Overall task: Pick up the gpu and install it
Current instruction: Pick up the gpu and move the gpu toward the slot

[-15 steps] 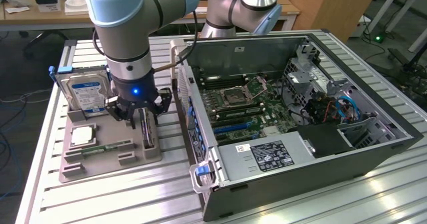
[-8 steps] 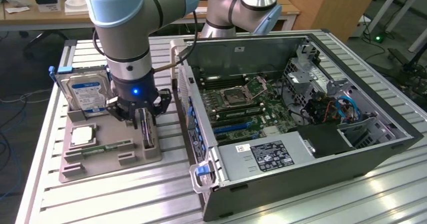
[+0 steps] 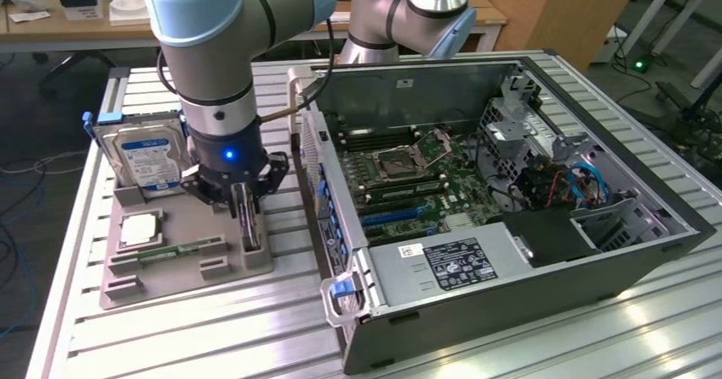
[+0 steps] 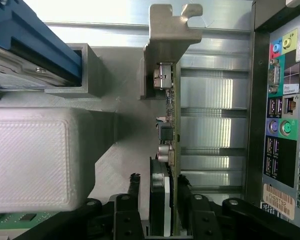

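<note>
Got the gpu [image 4: 167, 132] on edge between the gripper's [image 4: 159, 189] spread fingers, not quite pinched. Silver bracket [image 4: 170, 31] out past the fingertips, grey block [image 4: 30, 156] off one side, port panel [image 4: 280, 117] off the other.

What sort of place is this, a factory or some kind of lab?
Probably a robotics lab: a robot arm reaches over a metal bench, beside an open computer case, with a cluttered desk behind.

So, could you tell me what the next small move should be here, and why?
Probably close the fingers on the gpu: they straddle the card, one on each side, with a gap showing, while it stands on edge in a slot of the tray.
</note>
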Robot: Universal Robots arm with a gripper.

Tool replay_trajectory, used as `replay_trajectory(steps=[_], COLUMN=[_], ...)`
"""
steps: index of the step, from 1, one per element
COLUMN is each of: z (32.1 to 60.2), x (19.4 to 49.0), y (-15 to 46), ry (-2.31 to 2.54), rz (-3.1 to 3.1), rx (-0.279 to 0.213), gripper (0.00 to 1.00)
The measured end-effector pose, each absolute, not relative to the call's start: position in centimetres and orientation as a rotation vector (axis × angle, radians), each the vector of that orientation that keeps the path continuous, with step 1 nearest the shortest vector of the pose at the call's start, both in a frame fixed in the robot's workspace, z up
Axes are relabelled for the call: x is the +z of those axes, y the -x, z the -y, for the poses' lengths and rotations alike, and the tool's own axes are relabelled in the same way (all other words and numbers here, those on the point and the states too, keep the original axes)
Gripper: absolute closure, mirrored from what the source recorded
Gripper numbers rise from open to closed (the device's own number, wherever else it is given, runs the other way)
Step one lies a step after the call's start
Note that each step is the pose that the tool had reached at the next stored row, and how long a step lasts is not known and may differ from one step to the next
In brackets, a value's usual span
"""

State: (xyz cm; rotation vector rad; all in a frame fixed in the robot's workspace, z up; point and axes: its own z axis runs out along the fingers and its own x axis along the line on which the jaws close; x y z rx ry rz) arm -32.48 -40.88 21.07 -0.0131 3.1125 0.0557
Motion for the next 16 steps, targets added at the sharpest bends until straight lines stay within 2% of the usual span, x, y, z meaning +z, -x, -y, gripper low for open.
replay_trajectory(steps=[2, 3, 16], z=[40.88, 40.88, 40.88], x=[21.06, 21.06, 21.01], y=[32.48, 32.48, 32.33], ry=[0.013, 0.013, 0.013], rz=[-3.113, -3.112, -3.112], rx=[0.056, 0.055, 0.054], gripper=[0.59, 0.66, 0.66])
